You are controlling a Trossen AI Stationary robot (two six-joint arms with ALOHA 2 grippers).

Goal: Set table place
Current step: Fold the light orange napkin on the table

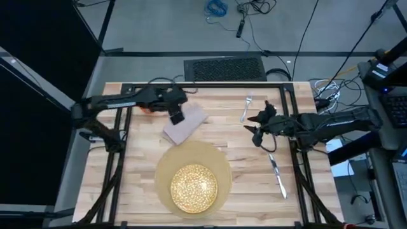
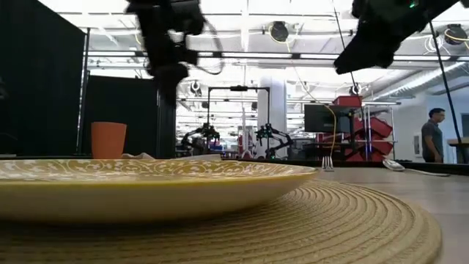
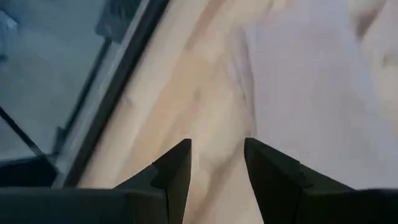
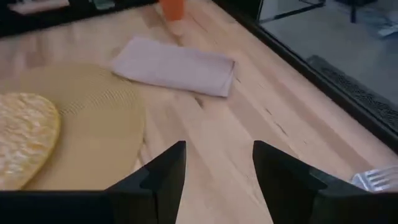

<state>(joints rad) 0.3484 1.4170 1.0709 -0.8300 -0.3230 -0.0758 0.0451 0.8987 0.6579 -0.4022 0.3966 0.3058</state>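
The left gripper (image 1: 177, 117) is hovering with fingers parted and empty over the folded napkin (image 1: 185, 124), which is lying on the bench (image 1: 127, 184) just behind the mat (image 1: 166, 166) and plate (image 1: 193, 187). Grasping it probably comes next. The right gripper (image 1: 256, 130), also open, is waiting between fork (image 1: 246, 107) and knife (image 1: 277, 175). No writing is readable.

Standing here, I can find no writing to read anywhere: no label, brand, number or sign. The pale wooden plank bench (image 1: 210, 124) with its black metal rail frame carries no print, the small orange cup (image 2: 108, 140) is plain, and the gold-speckled round plate (image 1: 193, 186) shows only its pattern. The folded pinkish-grey cloth napkin (image 4: 175, 65) bears no tag that I can see. The dark screen (image 2: 324, 117) and red bins (image 2: 366, 132) far back in the room are too small to make out.
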